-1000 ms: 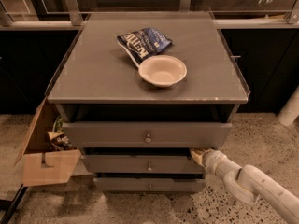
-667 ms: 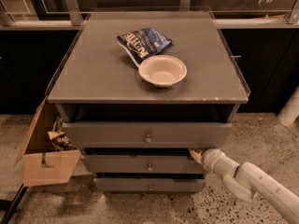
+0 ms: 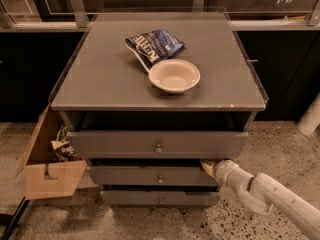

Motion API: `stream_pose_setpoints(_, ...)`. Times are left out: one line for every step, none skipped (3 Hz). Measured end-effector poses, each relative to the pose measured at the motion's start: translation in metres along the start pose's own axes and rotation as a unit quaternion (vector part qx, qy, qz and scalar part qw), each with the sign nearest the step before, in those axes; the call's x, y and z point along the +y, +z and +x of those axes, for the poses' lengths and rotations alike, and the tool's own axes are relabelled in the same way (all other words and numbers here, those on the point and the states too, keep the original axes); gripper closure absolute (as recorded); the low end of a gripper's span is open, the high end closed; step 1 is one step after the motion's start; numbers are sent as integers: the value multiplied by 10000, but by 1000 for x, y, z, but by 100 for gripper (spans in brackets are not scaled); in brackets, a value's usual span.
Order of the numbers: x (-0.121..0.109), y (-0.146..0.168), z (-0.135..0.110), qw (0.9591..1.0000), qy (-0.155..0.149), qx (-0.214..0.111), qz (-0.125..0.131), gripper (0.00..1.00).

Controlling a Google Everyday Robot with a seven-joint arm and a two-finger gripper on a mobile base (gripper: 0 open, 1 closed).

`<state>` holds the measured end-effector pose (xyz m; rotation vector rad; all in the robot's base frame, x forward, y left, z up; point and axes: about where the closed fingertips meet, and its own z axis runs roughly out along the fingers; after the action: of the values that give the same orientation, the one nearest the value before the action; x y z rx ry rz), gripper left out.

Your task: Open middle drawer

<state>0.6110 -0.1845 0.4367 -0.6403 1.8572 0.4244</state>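
The middle drawer (image 3: 130,176) is the wide, shallow grey front between the taller top drawer (image 3: 115,144) and the narrower bottom drawer (image 3: 130,198). Its small round knob (image 3: 159,179) sits at centre. It stands out a little, with a dark gap above its front. My gripper (image 3: 206,166) is at the right end of the middle drawer's top edge, tucked under the top drawer. The white arm (image 3: 265,196) reaches in from the lower right.
On the cabinet top (image 3: 100,79) lie a cream bowl (image 3: 174,76) and a blue chip bag (image 3: 156,45). An open cardboard box (image 3: 47,176) with rubbish stands on the floor at the left. A white post (image 3: 311,118) stands at the right. Dark cabinets run behind.
My gripper has edged slightly left along the middle drawer's right end. The drawers, bowl and bag have not visibly moved.
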Motion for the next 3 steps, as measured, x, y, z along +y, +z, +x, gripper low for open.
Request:
stream_pose_setpoints(6, 6, 13, 9998, -60, 199, -75, 100)
stream_pose_setpoints(7, 7, 12, 9996, -94, 256, -105, 100)
stream_pose_setpoints(10, 6, 20, 9979, -189, 409, -474, 100)
